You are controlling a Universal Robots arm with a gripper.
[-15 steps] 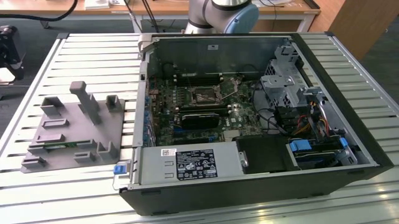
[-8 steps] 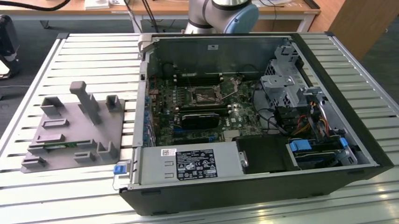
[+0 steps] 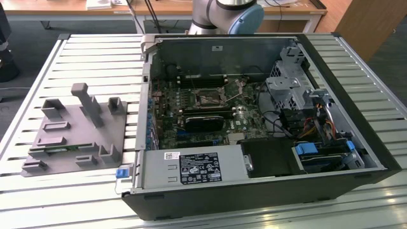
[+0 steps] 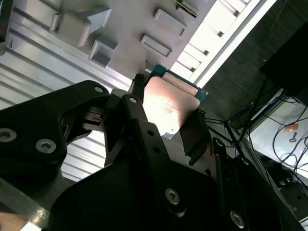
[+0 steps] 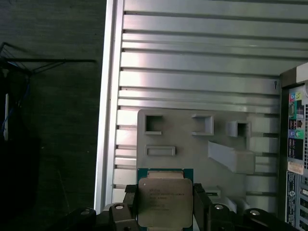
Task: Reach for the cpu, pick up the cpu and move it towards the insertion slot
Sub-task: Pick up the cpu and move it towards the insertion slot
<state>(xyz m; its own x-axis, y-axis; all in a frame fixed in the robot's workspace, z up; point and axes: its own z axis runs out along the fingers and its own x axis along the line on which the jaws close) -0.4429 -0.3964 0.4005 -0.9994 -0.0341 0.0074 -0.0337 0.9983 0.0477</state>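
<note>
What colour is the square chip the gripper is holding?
The chip is silvery with a green edge, clearest in the first wrist view.

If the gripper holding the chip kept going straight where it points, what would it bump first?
Probably the grey holder plate on the slatted table: in the first wrist view it lies right beyond the gripper and its cpu. Depth is unclear.

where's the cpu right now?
In both wrist views the cpu is clamped in the gripper, above the grey fixture plate, which lies on the slatted table at the exterior view's left of the open computer case.
</note>
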